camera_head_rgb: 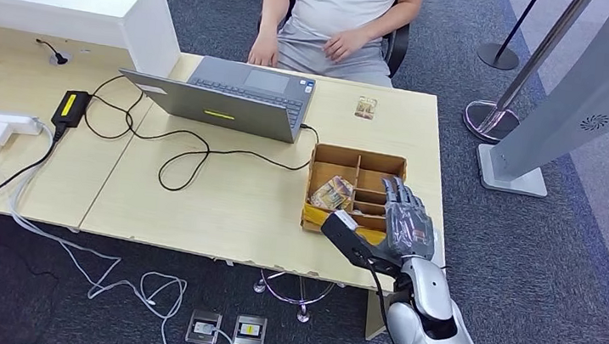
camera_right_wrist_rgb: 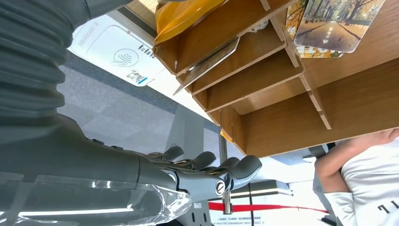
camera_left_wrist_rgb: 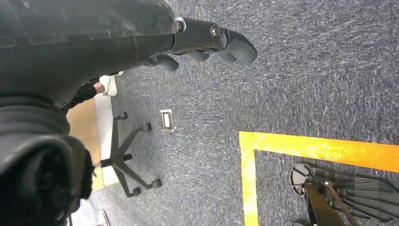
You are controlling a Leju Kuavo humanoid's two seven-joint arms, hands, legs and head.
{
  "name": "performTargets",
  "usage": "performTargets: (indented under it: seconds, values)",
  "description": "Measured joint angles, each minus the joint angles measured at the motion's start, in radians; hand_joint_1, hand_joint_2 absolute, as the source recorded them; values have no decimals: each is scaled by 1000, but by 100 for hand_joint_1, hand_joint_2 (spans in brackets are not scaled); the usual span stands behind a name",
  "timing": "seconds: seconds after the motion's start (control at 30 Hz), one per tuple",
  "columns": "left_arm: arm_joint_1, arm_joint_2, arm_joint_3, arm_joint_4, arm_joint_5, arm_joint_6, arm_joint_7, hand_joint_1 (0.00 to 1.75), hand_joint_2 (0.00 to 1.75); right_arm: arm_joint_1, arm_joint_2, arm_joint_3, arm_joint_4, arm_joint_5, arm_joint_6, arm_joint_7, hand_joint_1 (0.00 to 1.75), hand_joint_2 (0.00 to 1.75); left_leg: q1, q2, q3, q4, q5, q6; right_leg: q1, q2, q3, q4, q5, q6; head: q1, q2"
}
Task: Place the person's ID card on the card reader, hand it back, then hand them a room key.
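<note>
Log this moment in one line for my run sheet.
right hand: open, over wooden organizer | ID card: on desk near person

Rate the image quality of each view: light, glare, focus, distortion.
Head view: even indoor light, soft shadows, sharp across the desk and laptop. Left wrist view: the left hand fills the near field dark and soft, while the carpet beyond is crisp. Right wrist view: turned upside down, bright background, glare on the clear cover by the right hand; wooden organizer sharp.

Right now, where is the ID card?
In the head view the ID card lies flat on the desk's far right, beside the laptop, beyond the wooden organiser.
</note>
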Motion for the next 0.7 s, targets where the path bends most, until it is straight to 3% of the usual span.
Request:
performTargets:
  seconds: [0.57,0.7]
  values:
    - [0,-3,-9,0,-3,0,0,0,0,11,1,23,5,3,-16,0,0,175,0,0,0,0,0,0,0,0,0,0,0,0,0,0]
    - [-1,-3,-18,0,-2,0,0,0,0,3,4,39,45,4,-87,-37,0,175,0,0,0,0,0,0,0,0,0,0,0,0,0,0]
